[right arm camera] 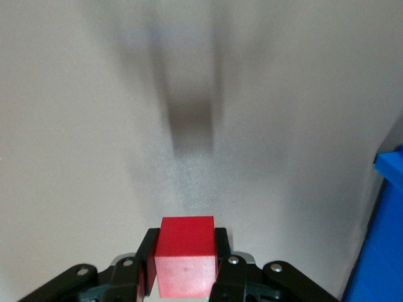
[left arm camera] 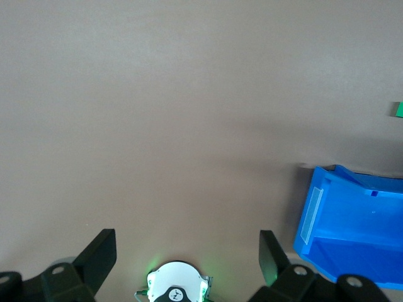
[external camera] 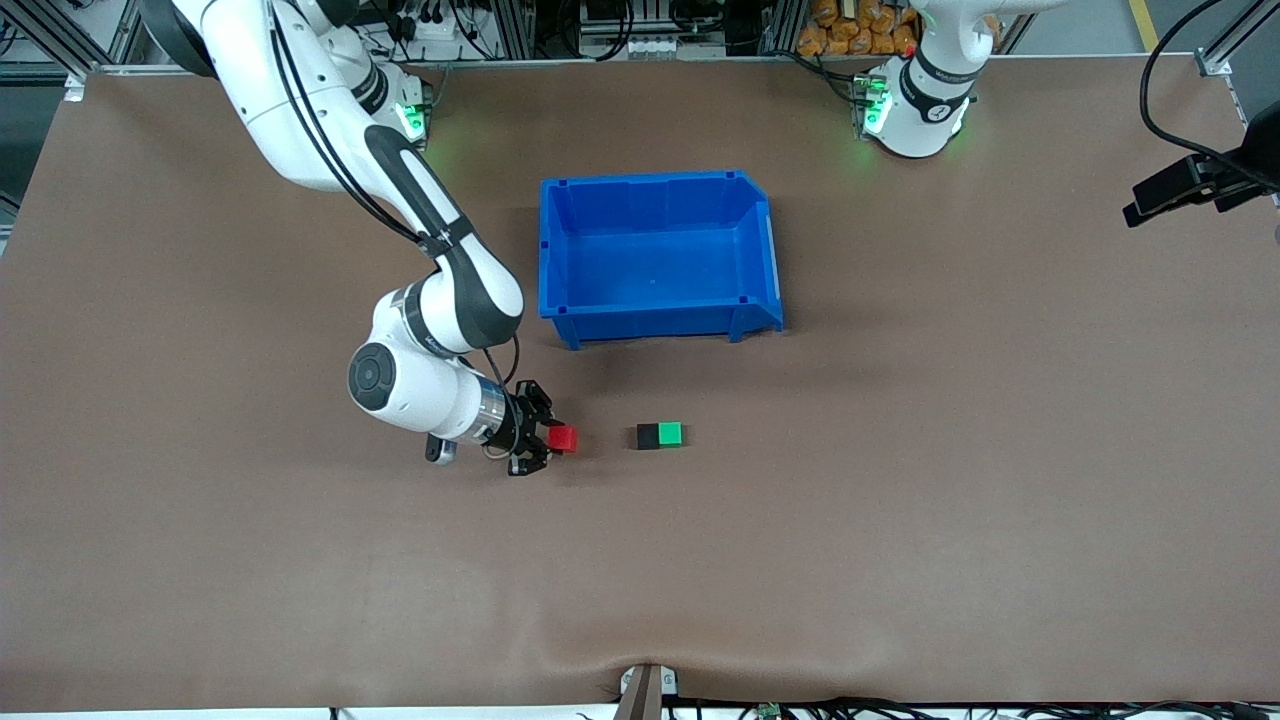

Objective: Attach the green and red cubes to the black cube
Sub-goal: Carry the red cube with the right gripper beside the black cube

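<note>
The right claw squeezes the red cube by two flat sides, a hand's width over the tabletop. The black cube sits a little way ahead of that claw, toward the left arm's end, with the green cube already stuck to it on the side away from the claw. The blue bin stands apart from them. The red cube looks small, hard and light, so a gentle pinch on flat faces should do, leaving the front face free to meet the black one. The left claw waits up high, spread wide with nothing in it.
</note>
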